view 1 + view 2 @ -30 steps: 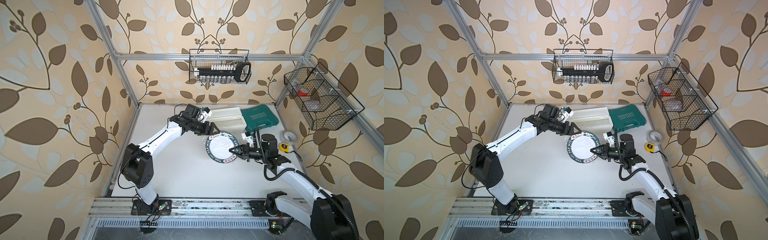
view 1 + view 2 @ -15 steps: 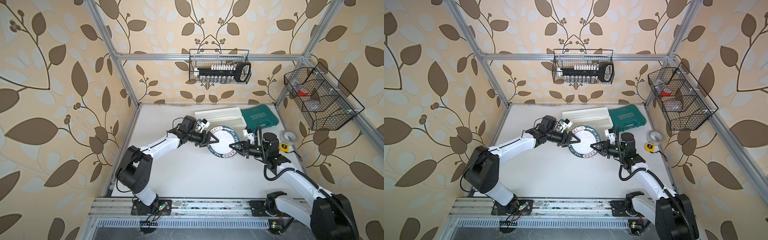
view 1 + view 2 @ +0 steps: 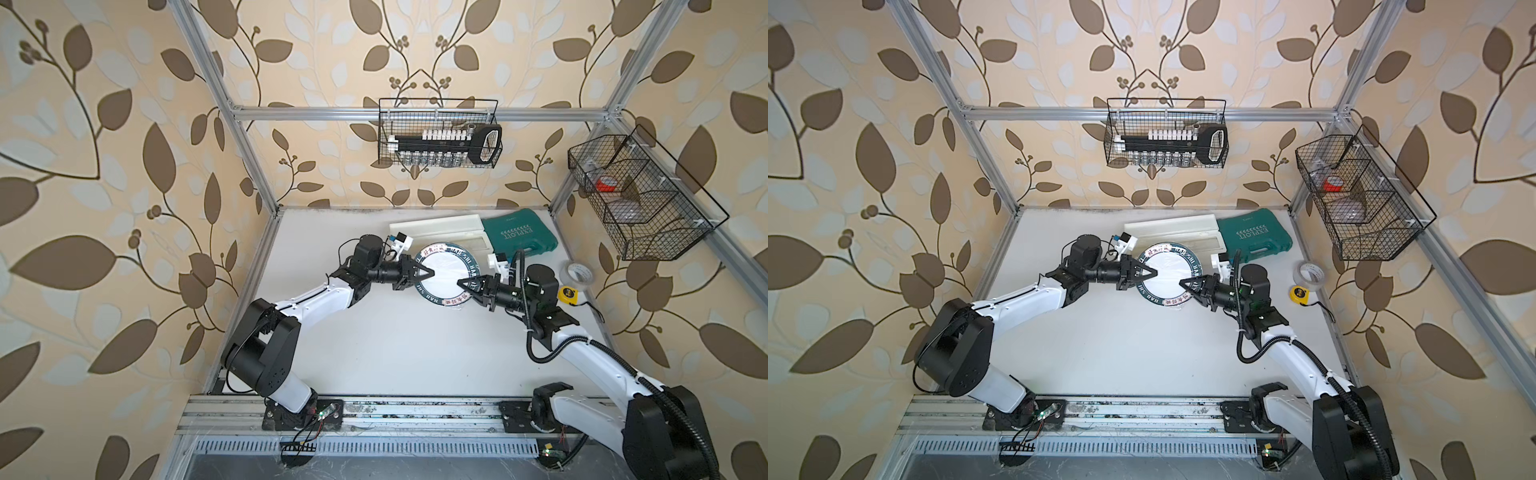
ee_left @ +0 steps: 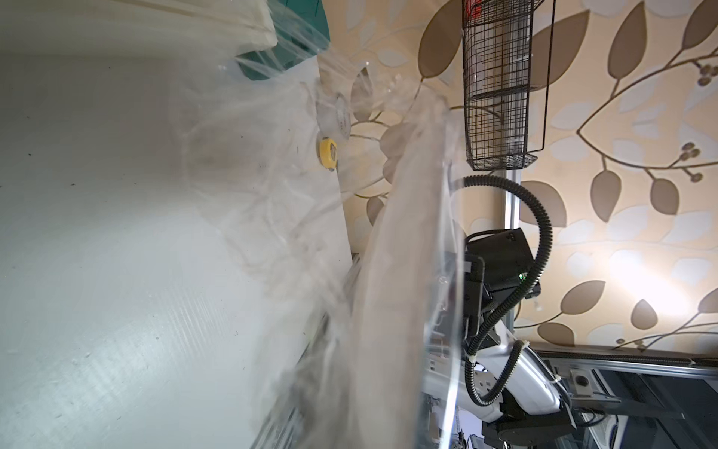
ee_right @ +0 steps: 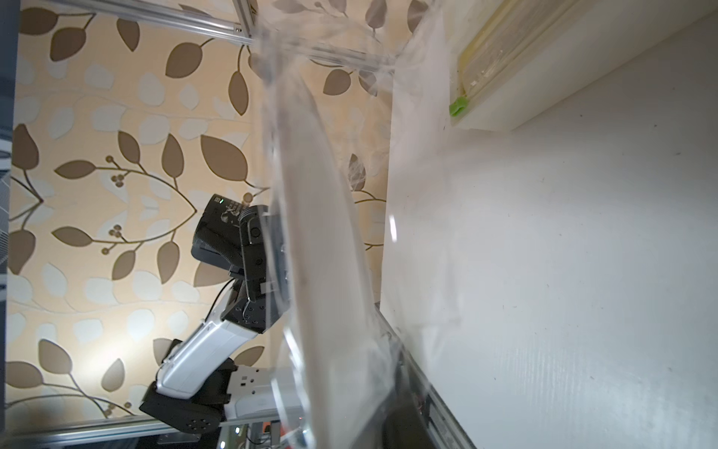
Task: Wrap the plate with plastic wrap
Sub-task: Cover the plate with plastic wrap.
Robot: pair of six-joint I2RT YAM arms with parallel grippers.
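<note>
Crinkly clear plastic wrap [image 4: 272, 167] lies over the plate [image 3: 444, 272] and trails in loose folds from its rim toward the surface [image 3: 395, 345]. The plate hangs roughly level above the surface between my two arms, near the long white dispenser box [image 3: 436, 224] and the green tool case [image 3: 519, 235]. My left gripper [image 3: 430, 272] is clamped on the plate's rim on my left side. My right gripper [image 3: 460, 284] reaches over the opposite rim, beside a red-white patch. I cannot tell whether it pinches the plate or stands loose. Both wrist views show the plate edge-on, apart from the surface, with film glinting around it.
</note>
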